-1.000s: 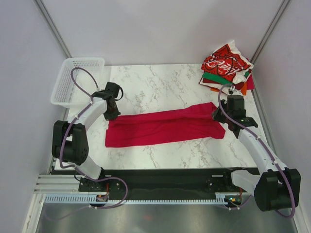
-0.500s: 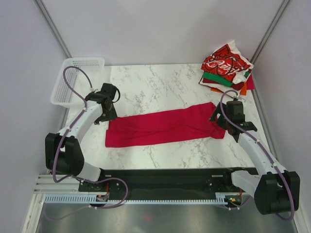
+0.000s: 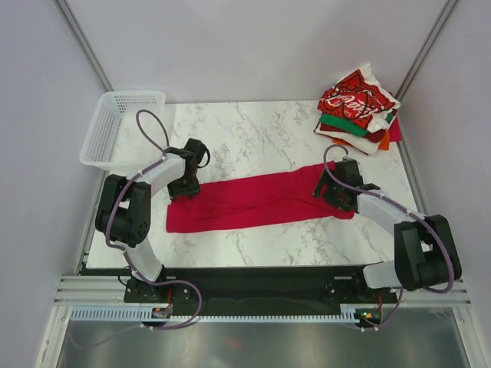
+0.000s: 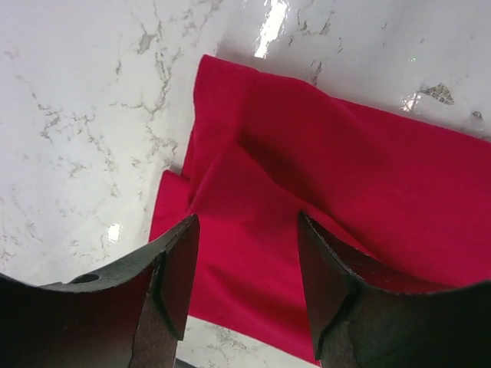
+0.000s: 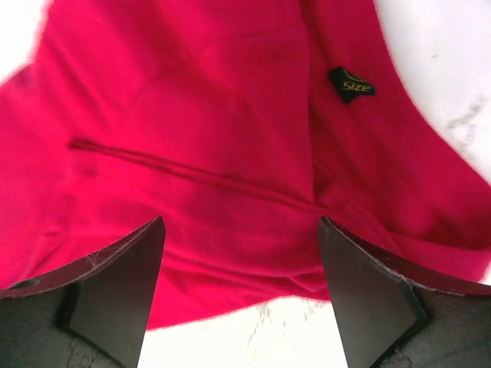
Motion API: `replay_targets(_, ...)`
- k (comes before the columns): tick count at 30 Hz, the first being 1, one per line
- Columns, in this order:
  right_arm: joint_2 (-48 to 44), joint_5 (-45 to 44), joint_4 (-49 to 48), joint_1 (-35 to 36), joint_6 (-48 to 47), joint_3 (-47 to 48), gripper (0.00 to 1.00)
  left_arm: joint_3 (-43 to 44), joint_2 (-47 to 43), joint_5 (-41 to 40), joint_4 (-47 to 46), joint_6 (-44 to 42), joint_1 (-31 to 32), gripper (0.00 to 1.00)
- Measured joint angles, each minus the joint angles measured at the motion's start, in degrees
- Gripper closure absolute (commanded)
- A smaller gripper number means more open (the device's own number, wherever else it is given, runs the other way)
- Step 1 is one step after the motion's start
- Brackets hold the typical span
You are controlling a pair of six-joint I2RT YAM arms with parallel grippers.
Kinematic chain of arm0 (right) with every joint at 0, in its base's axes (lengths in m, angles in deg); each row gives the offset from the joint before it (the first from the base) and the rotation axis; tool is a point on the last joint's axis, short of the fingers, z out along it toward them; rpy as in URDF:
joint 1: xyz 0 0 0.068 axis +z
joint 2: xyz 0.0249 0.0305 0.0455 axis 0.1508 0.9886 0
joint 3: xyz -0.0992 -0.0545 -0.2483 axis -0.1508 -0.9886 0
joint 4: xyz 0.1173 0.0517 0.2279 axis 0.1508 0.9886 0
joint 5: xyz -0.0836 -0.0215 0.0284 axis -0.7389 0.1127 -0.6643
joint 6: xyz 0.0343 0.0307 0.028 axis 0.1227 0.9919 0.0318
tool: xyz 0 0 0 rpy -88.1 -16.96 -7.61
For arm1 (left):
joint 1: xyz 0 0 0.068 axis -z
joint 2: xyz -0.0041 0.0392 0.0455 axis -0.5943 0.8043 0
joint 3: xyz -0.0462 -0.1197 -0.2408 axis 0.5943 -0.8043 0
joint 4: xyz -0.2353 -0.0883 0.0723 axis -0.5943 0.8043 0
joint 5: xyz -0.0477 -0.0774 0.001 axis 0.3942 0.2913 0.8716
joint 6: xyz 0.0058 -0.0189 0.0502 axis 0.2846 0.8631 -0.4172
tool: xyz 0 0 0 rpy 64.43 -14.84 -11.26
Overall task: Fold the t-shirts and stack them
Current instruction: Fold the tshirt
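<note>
Left hand (image 4: 245, 230) and right hand (image 5: 239, 226) (both spread) hang over opposite ends of the crimson t-shirt (image 3: 261, 201).

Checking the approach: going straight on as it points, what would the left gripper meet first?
The end of the red t-shirt, directly ahead of the open left gripper; the gap to it is unclear.

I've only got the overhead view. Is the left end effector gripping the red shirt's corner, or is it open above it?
Observer: Open. The left end effector has both fingers spread over the red shirt, straddling a small fold near its edge.
Operator: And the right one?
Observer: The right end effector is open too, red cloth showing between its fingers.
Operator: Which end of the shirt is that?
Observer: A black size tag shows just beyond its fingers, so likely the neck end.
</note>
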Motion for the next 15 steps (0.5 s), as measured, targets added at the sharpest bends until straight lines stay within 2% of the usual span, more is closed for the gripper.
replay_targets(2, 4.98, -0.33, -0.68, 0.66, 0.33, 1.18, 0.11, -0.94, 0.83, 0.39, -1.2, 0.13, 0.09, 0.4)
replay_targets(7, 18.01, -0.96, -3.02, 2.34, 0.98, 13.49, 0.09, -4.04, 1.2, 0.24, -2.89, 0.74, 1.81, 0.41)
replay_targets(12, 32.59, -1.29, -3.02, 4.44, 1.9, 31.01, 0.06, -8.83, -2.49, -1.2, -5.27, 2.12, 6.91, 0.41)
replay_targets(15, 44.15, -0.48, -0.37, 5.2, 2.54, 47.82, 0.05, -13.09, -6.23, -0.04, -5.73, 4.28, 12.2, 0.41)
